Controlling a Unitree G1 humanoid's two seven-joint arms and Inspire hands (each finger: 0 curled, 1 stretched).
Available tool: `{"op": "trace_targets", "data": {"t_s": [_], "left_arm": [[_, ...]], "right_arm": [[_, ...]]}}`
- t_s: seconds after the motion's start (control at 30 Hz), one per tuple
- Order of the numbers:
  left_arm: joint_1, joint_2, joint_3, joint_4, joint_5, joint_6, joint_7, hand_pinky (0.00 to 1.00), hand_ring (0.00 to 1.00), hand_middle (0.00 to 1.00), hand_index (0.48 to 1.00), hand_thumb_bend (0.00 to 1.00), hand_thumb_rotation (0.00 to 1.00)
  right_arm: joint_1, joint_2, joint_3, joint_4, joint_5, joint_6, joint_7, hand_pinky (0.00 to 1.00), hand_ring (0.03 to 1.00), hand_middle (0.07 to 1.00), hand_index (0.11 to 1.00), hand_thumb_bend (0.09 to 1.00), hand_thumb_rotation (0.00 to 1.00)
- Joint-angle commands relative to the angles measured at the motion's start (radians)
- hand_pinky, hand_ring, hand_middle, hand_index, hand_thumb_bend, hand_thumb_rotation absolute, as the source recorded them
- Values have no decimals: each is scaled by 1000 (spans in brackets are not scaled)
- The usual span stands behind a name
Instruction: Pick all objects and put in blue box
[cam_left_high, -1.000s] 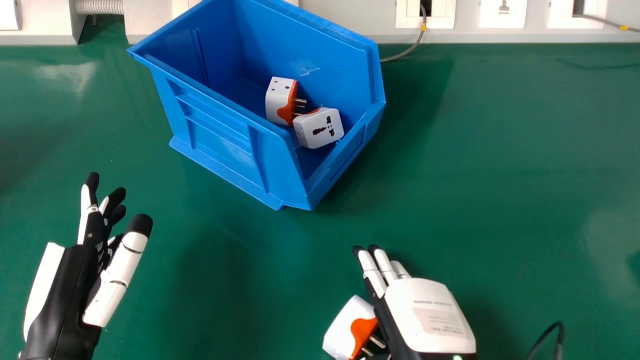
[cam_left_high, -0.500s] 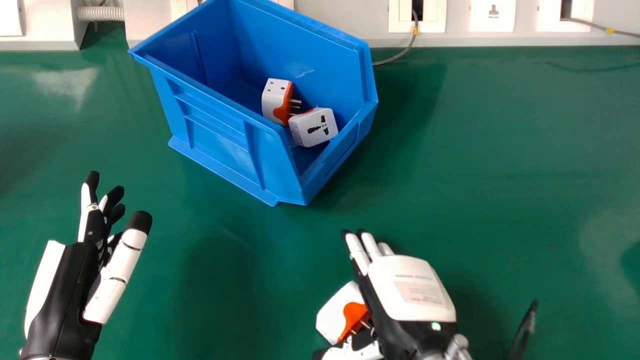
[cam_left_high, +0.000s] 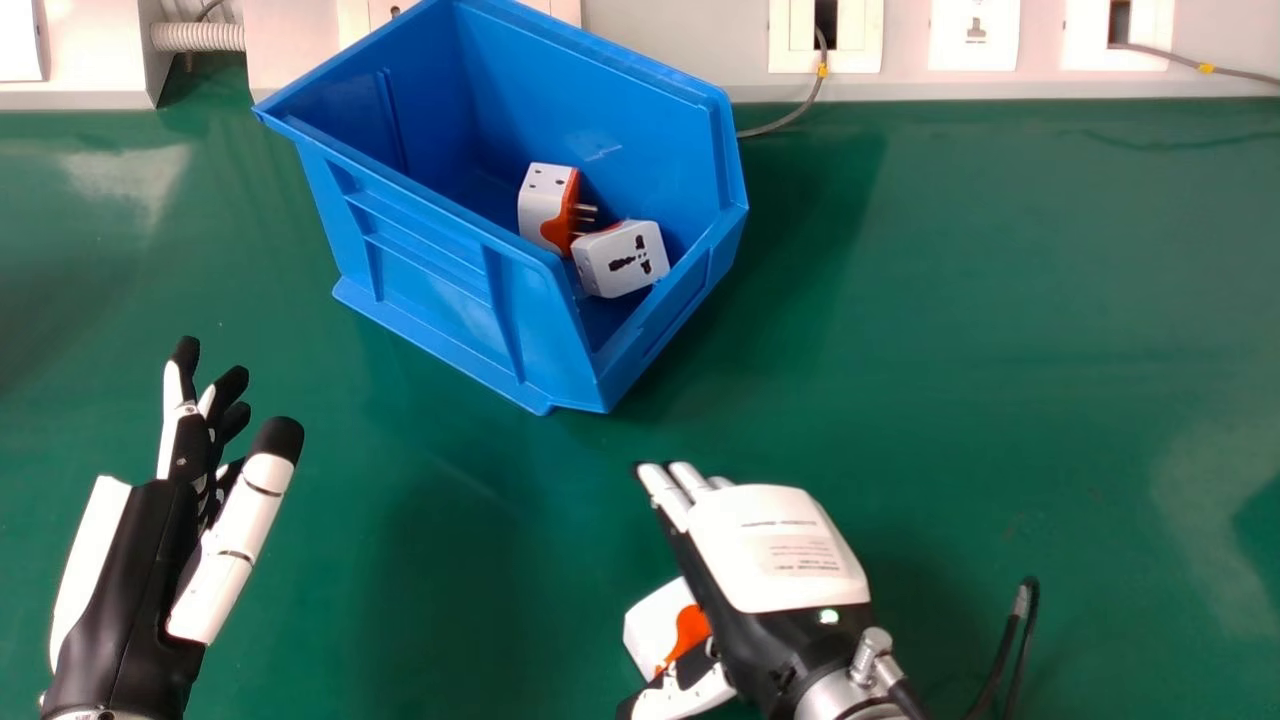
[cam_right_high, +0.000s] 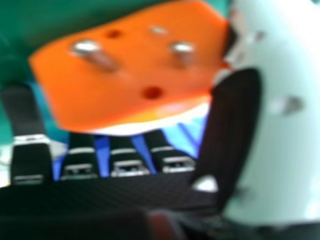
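Observation:
In the head view, the right hand is low at centre-right, back up, its fingers extended toward the box and not curled. A white and orange plug adapter lies on the green table at its palm side, partly covered by the hand and thumb. In the right hand view, the adapter's orange pin face is close to the palm, between the hand's fingers and thumb. My left hand is open at the lower left, holding nothing. The blue box holds two adapters.
A white socket panel runs along the table's back edge, with a grey cable beside the box. A black cable hangs behind the right wrist. Green table surface stretches right of the box.
My right hand has moved left and forward, covering more of the adapter, and its thumb has come into sight. The whole scene has shifted slightly in the head view. The left hand has kept still.

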Motion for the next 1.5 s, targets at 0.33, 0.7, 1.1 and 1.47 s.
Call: {"op": "trace_targets", "data": {"t_s": [0.33,0.7,1.1,1.47], "left_arm": [[-11,14,1,-34,15,-14,4,891,968,980,972,597,919],[-12,23,8,-27,8,-11,-2,893,970,981,974,618,923],[-4,30,14,-33,-6,-5,-10,899,972,983,975,616,929],[7,38,17,-44,-22,1,-21,909,978,987,978,609,939]], "right_arm": [[-13,-61,-21,97,10,-20,-11,303,432,558,587,495,40],[-28,-45,-65,113,96,-65,-63,163,259,431,517,507,10],[-40,-24,-106,138,161,-81,-102,166,250,420,511,508,7],[-6,45,-205,54,326,-14,-8,222,312,451,513,502,34]]}}
